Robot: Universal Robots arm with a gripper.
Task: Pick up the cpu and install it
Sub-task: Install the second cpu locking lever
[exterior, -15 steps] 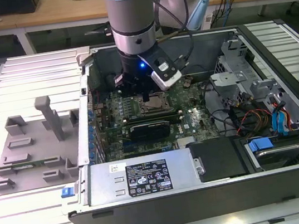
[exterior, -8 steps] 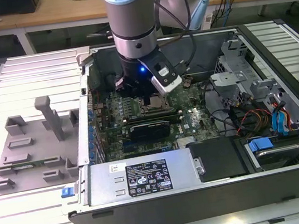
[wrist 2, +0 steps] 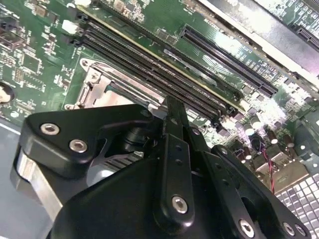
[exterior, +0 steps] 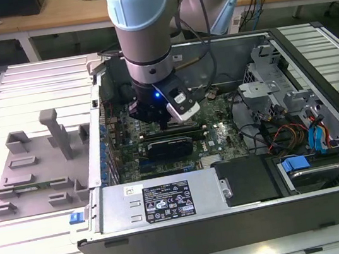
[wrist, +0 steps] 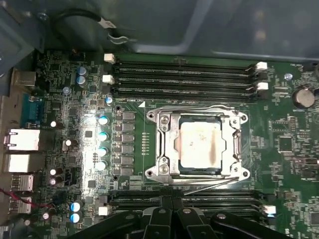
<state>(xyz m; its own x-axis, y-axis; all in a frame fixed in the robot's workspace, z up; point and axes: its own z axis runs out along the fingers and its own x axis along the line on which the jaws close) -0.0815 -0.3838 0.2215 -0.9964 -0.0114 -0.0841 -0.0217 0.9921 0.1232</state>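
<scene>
We saw the cpu (wrist: 200, 145) seated in the motherboard socket (wrist: 198, 145), the gripper (wrist: 172, 219) hovering just above; its fingers were shut

In the exterior view the arm (exterior: 142, 29) runs off the top edge and hides the socket beneath it. In both wrist views the gripper (wrist: 172, 224) is cut by the picture's edge, but its jaws are shut. In the second wrist view its black body covers most of the socket frame (wrist 2: 99, 89).
</scene>
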